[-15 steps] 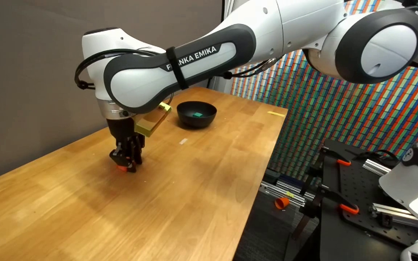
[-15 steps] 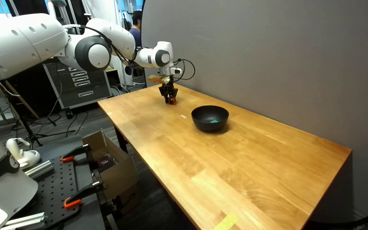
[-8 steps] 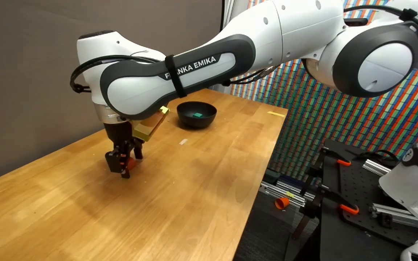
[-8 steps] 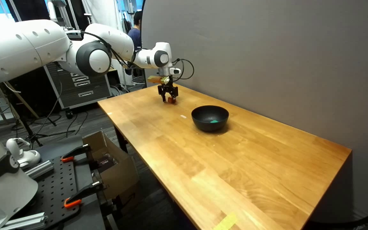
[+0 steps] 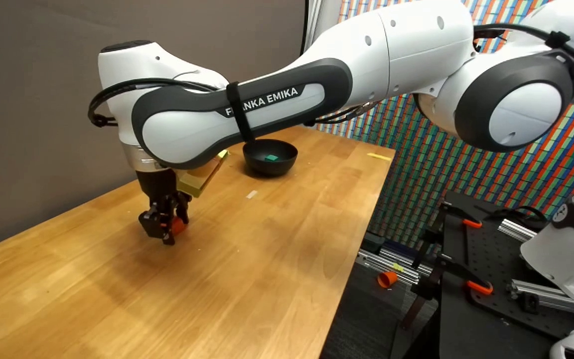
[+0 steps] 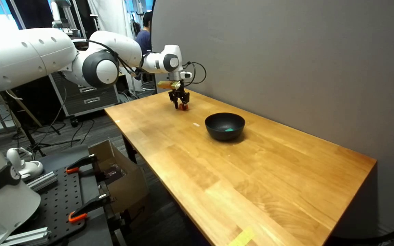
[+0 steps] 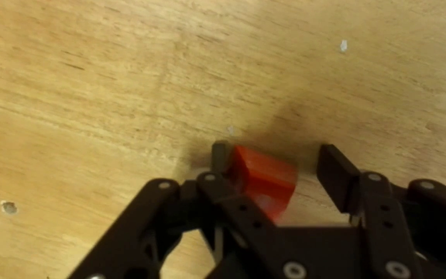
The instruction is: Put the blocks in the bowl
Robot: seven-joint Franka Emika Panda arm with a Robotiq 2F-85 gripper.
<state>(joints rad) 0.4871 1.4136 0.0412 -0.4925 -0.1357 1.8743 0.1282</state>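
On a wooden worktop [image 6: 268, 177], your spread pincer [image 7: 276, 166] is straddling the red block [image 7: 267, 176], presumably so you can deliver it to the bowl [image 6: 221, 135], where 1 green block [image 5: 271, 158] is lying.

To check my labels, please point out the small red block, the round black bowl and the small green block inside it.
Small red block [image 7: 271, 168]: wrist view, on its orange-looking face.
Round black bowl [image 6: 222, 136]: in an exterior view, on its outer wall.
Small green block [image 5: 271, 158]: in an exterior view, on its upper face.
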